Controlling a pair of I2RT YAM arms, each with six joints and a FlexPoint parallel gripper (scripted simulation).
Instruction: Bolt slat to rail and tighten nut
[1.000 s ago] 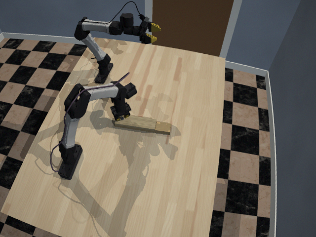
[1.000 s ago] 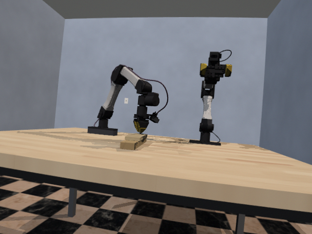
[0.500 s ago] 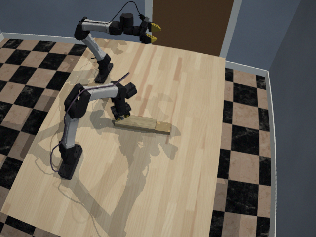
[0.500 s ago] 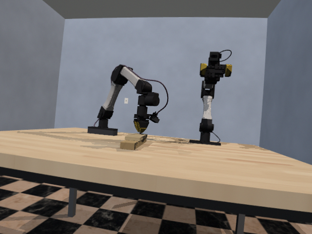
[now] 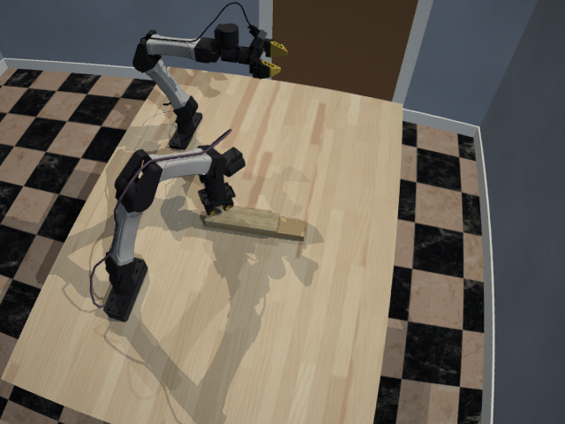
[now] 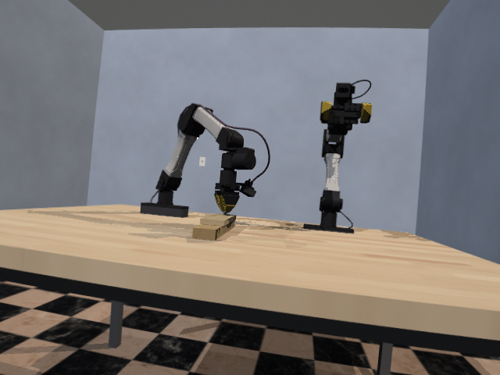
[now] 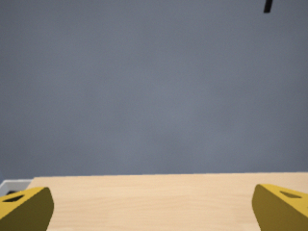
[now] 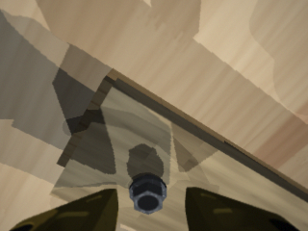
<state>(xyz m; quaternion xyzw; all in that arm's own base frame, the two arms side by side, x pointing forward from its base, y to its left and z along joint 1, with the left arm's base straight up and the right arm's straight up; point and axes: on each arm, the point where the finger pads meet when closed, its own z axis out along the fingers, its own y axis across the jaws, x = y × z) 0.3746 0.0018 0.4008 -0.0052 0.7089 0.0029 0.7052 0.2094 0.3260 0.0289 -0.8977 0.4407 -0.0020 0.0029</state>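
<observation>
Yellow fingers of our right hand (image 5: 220, 210) (image 6: 226, 212) (image 8: 151, 207) fill the lower corners of its wrist view, and between them we see the nut (image 8: 147, 212). We have this hand partly open, pointing down, with a visible gap on either side of the nut, so we are gripping nothing.

Our nut sits near one end of the slat (image 5: 246, 219) (image 6: 218, 219) (image 8: 231, 178), with a dark round part just beneath it. The middle of its hexagon looks dark, and we cannot tell how far the bolt comes up through it or whether the slat is clamped firmly.

We have the slat lying flat along the top of the rail (image 5: 291, 227) (image 6: 205, 232) (image 8: 168, 104), which rests on the table (image 5: 346, 182) (image 6: 323, 258) (image 7: 144, 192) (image 8: 192, 63). At the end away from our right hand, the rail reaches out past the slat.

Our left hand (image 5: 282, 59) (image 6: 346, 112) (image 7: 152, 194) is raised well apart from the pieces, its fingers spread wide and holding nothing.

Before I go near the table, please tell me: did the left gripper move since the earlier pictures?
No. The left gripper keeps the same place against the brown door in the top view.
</observation>
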